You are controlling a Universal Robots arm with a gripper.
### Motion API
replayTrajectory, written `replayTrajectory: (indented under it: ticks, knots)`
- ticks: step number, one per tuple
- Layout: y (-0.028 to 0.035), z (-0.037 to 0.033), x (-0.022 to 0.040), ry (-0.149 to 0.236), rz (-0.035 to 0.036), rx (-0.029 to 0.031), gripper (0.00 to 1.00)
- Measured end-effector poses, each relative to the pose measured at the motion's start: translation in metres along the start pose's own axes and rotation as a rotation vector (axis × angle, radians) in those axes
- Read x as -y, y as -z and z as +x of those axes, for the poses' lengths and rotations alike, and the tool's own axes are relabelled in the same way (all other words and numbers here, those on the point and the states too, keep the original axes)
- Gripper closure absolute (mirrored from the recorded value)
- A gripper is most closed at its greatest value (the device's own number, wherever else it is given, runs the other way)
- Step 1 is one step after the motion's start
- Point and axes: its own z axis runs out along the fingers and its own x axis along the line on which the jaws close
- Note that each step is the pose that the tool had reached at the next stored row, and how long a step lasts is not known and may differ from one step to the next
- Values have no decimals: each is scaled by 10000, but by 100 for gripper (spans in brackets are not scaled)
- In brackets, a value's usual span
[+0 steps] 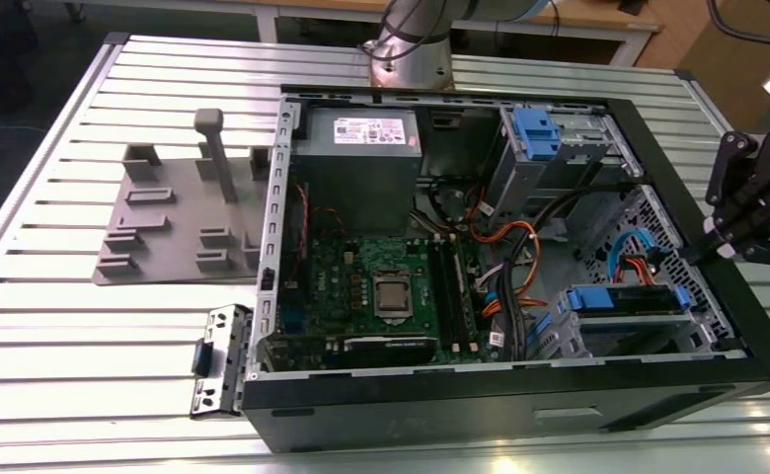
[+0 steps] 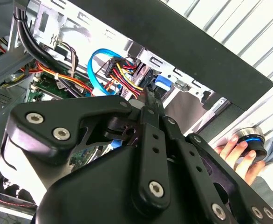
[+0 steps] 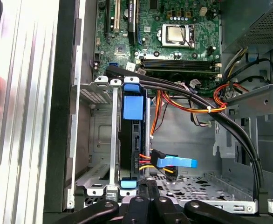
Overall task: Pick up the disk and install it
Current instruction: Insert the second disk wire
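The black two-finger gripper (image 2: 145,93) has its fingertips pinched together with nothing in them, right at the edge of the open black computer case (image 1: 701,380). The disk, a flat drive with blue plastic rails (image 3: 131,140), sits on edge in the metal bay just ahead of it. My worry: the red-yellow cable bundle (image 2: 122,74) beside the tips could snag. The second wrist view catches a person's hand (image 2: 236,151) outside the case; the first wrist view shows the bay.

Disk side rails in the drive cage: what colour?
Blue, on the disk seated in the cage; clearest in the first wrist view.
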Motion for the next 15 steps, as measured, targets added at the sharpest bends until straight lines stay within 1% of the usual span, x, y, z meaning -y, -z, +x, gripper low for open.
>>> replayTrajectory:
  ticks: [1,2,3,4,6,8,9,11,14,15]
  knots:
    - [0,0,0,0,0,0,83]
    - [1,0,0,0,0,0,83]
    - [1,0,0,0,0,-1,77]
    - [2,0,0,0,0,0,77]
    - [3,0,0,0,0,-1,65]
    - [4,0,0,0,0,-1,65]
    - [4,0,-1,0,0,-1,58]
    - [2,-2,-36,0,1,-4,58]
    - [-11,-5,-130,-59,6,6,58]
    - [-15,-6,-152,-104,8,10,58]
